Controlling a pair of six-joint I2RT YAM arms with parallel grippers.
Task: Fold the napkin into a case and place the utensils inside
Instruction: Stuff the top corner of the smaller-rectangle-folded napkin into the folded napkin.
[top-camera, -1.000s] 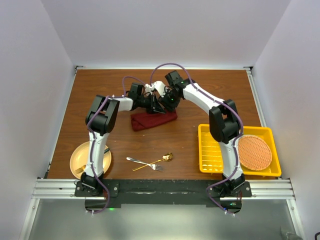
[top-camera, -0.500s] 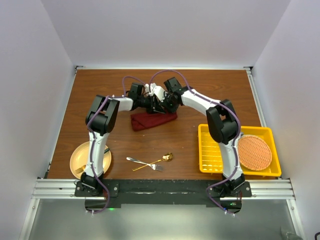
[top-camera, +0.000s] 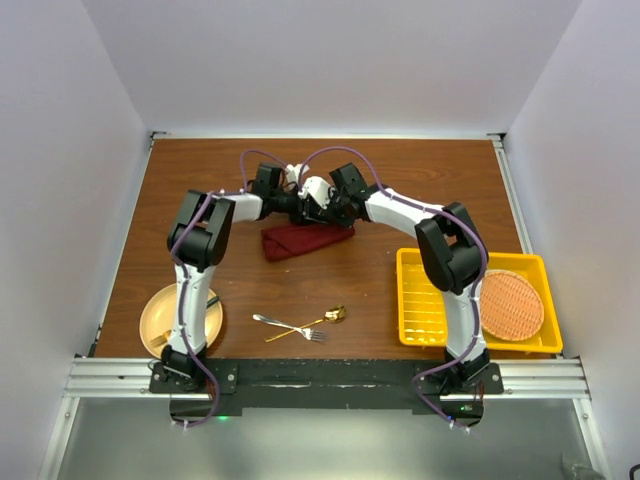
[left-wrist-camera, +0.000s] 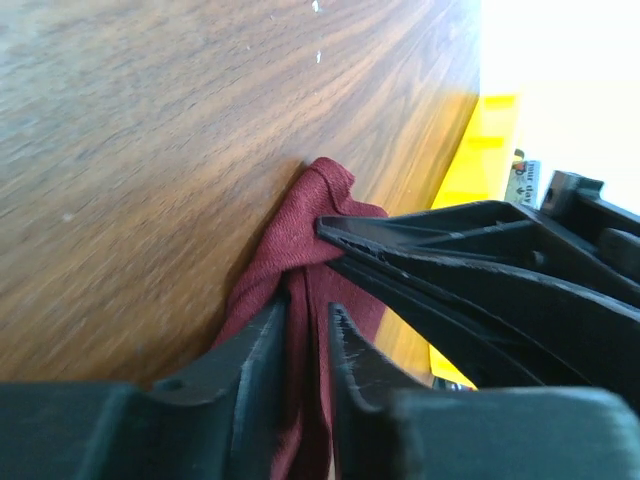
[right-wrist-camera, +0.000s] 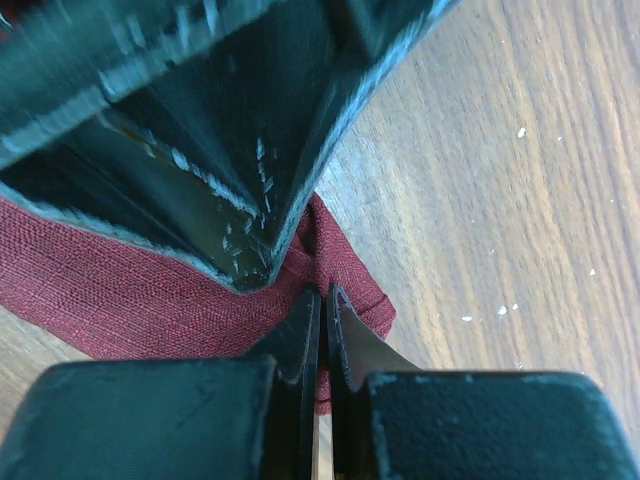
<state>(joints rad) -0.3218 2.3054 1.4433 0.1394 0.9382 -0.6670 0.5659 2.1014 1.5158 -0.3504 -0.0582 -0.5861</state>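
Napkin (top-camera: 305, 241) behind fork (top-camera: 270, 321) and spoon (top-camera: 336, 314)

Napkin (top-camera: 305, 241) maroon, plain, fine ribbed weave up close. Bench (top-camera: 400, 180) brown wood grain, with small white specks. Spoon (top-camera: 335, 314) shiny gold, fork (top-camera: 268, 321) silver. Basket (top-camera: 420, 300) bright yellow grid. Mat (top-camera: 513, 304) orange, woven. Plate (top-camera: 160, 315) tan. Arms (top-camera: 400, 210) white and black, cables (top-camera: 345, 151) purple. Walls (top-camera: 330, 60) white.
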